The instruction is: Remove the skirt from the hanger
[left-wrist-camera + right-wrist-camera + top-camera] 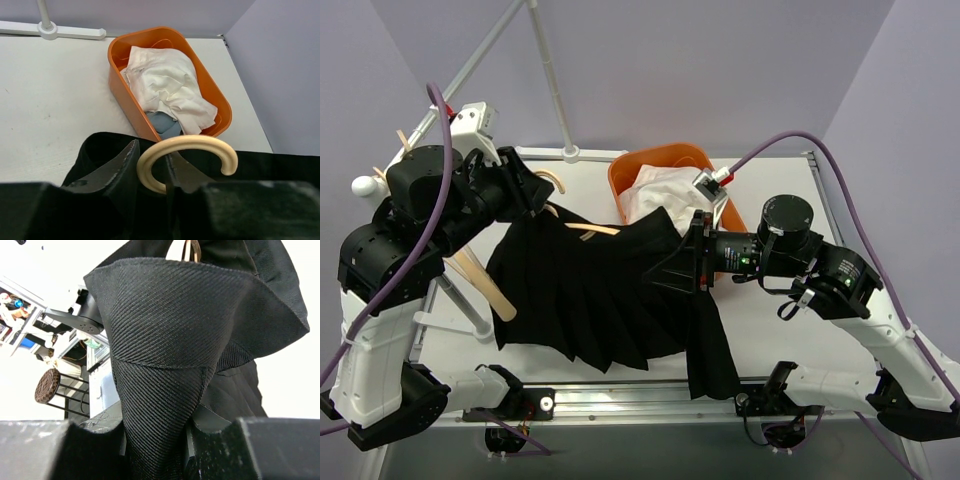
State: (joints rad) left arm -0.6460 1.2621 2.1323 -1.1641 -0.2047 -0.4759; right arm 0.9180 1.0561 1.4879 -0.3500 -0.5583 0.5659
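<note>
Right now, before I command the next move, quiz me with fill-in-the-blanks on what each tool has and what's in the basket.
1. The right tool is shut on a fold of the black ____.
2. The left tool has the cream hanger ____ between its fingers.
3. The white cloth lies in the ____ basket.
Missing words: skirt; hook; orange.

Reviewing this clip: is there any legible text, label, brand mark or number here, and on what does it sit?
None can be read.
The skirt, hanger and orange basket carry no print.
The white tag on the purple cable is too small to read.
The background clutter in the right wrist view is too blurred to read.
</note>
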